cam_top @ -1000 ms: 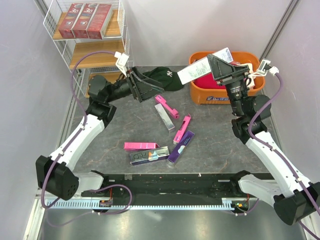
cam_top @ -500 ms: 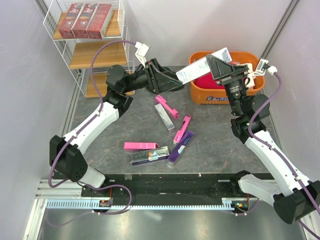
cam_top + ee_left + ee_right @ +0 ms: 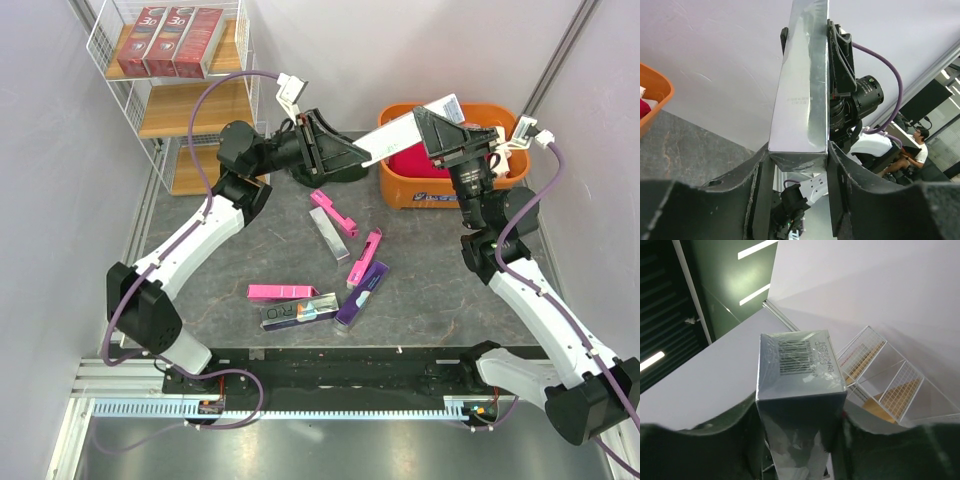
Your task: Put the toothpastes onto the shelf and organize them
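Observation:
A silver-grey toothpaste box [image 3: 400, 135] hangs in the air between both arms, above the table's back. My left gripper [image 3: 355, 155] is shut on its left end; in the left wrist view the box [image 3: 802, 100] is pinched between both fingers of this gripper [image 3: 799, 155]. My right gripper [image 3: 432, 118] grips the other end, and the box [image 3: 800, 365] fills the space between its fingers [image 3: 800, 407]. The shelf [image 3: 170, 110] stands at the back left with three dark red toothpastes [image 3: 168, 40] on its top board. Several toothpastes lie loose on the table: pink [image 3: 333, 212], silver [image 3: 328, 234], purple [image 3: 362, 293], holographic [image 3: 298, 311].
An orange tub [image 3: 400, 190] stands at the back right under my right gripper. A dark green cap [image 3: 335, 168] lies behind the left gripper, partly hidden. The shelf's wire frame [image 3: 880, 375] shows in the right wrist view. Grey walls close in on both sides.
My left arm swung right from near the shelf to the silver-grey box and its jaws closed on the box's left end. The right arm and the box stayed in place.

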You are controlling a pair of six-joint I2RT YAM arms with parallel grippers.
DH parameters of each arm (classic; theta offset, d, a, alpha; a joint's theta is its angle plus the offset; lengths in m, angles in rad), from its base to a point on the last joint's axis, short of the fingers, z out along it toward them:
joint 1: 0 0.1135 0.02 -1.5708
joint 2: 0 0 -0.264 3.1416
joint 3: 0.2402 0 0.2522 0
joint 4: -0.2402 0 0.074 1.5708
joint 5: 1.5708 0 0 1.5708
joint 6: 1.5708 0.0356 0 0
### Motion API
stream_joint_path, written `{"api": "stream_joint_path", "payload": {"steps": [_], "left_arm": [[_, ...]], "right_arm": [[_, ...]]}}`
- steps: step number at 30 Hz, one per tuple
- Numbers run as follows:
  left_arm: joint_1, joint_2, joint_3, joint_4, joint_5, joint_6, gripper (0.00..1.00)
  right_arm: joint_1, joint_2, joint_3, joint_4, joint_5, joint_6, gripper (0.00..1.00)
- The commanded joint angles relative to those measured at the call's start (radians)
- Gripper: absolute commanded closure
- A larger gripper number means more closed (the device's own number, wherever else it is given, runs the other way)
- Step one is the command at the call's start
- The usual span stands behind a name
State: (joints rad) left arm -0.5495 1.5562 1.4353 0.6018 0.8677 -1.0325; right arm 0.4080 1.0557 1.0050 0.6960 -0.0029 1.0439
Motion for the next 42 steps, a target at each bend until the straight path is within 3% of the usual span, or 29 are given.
{"api": "stream_joint_path", "payload": {"steps": [1,6,9,15,22,26,32,42], "left_arm": [[-0.007,0.002,0.027,0.044,-0.004,0.002,0.69],[-0.001,-0.022,0.001,0.032,-0.038,0.023,0.77],[0.014,-0.048,-0.029,0.026,-0.068,0.029,0.78],[0.097,-0.106,-0.14,0.049,-0.099,-0.01,0.9],[0.256,-0.182,-0.32,0.2,-0.085,-0.156,0.98],[0.385,-0.234,-0.44,0.286,-0.052,-0.245,0.98],[0.581,-0.364,-0.648,0.28,-0.018,-0.268,0.98],[0.897,-0.53,-0.762,0.184,0.071,-0.288,0.98]], "right_arm": [[0.009,-0.007,0.017,0.05,-0.023,0.027,0.4],[0.009,-0.007,0.017,0.037,-0.02,0.024,0.11],[0.009,-0.008,0.012,0.031,-0.017,0.015,0.03],[0.008,-0.013,0.004,-0.015,-0.003,-0.002,0.02],[0.009,-0.005,-0.002,-0.039,0.026,-0.019,0.02],[0.009,0.001,-0.006,-0.047,0.026,-0.028,0.02],[0.009,0.015,-0.014,-0.052,0.035,-0.042,0.02],[0.009,0.036,-0.016,-0.058,0.038,-0.061,0.02]]}}
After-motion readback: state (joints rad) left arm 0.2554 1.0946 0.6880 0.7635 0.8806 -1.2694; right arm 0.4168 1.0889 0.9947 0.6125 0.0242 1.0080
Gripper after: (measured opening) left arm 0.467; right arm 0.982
